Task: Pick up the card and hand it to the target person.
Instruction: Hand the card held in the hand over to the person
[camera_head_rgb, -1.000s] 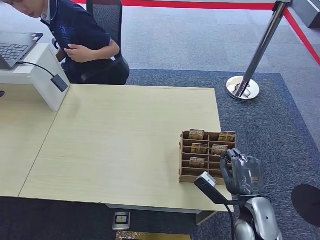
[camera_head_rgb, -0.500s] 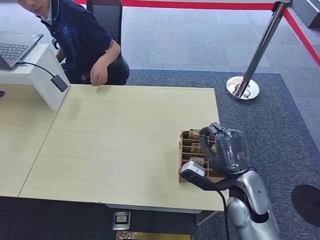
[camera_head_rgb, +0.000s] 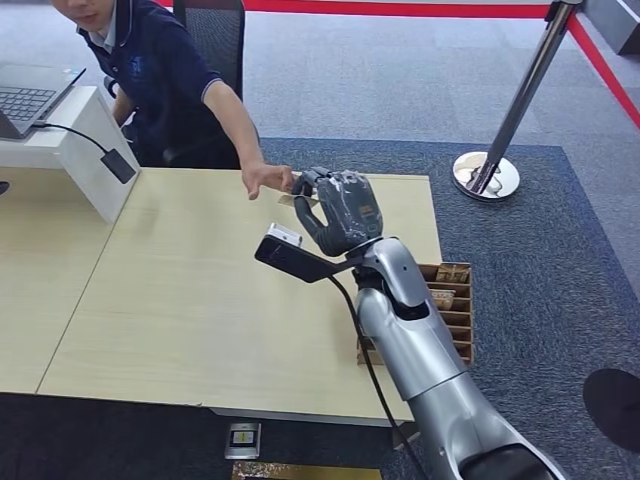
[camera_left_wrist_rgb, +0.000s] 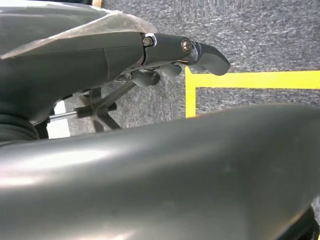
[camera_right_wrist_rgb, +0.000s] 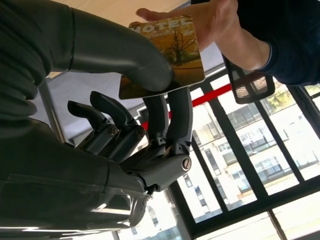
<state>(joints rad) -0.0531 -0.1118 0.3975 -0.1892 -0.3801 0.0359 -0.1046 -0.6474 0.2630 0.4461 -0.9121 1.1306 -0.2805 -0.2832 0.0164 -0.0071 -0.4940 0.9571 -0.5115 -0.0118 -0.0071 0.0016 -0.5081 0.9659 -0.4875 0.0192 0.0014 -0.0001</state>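
My right hand (camera_head_rgb: 338, 210) is stretched out over the far side of the wooden table (camera_head_rgb: 189, 290). It pinches a card (camera_right_wrist_rgb: 177, 50) printed with a yellow autumn tree between thumb and fingers (camera_right_wrist_rgb: 173, 120). A seated person in a dark polo shirt (camera_head_rgb: 151, 70) reaches across, and the person's hand (camera_head_rgb: 268, 180) meets the card's far edge (camera_head_rgb: 288, 199). In the right wrist view that hand (camera_right_wrist_rgb: 211, 17) has its fingers on the card while my thumb still presses it. My left hand (camera_left_wrist_rgb: 203, 55) hangs low above the grey carpet, fingers curled.
A wooden card rack (camera_head_rgb: 453, 300) holding more cards stands at the table's right edge, partly behind my forearm. A white stand with a laptop (camera_head_rgb: 30, 95) sits at the far left. A stanchion base (camera_head_rgb: 485, 175) and red barrier stand on the carpet beyond.
My right arm has swung from the card rack to the far middle of the table, carrying the card. The person leaned in and reached out to it.
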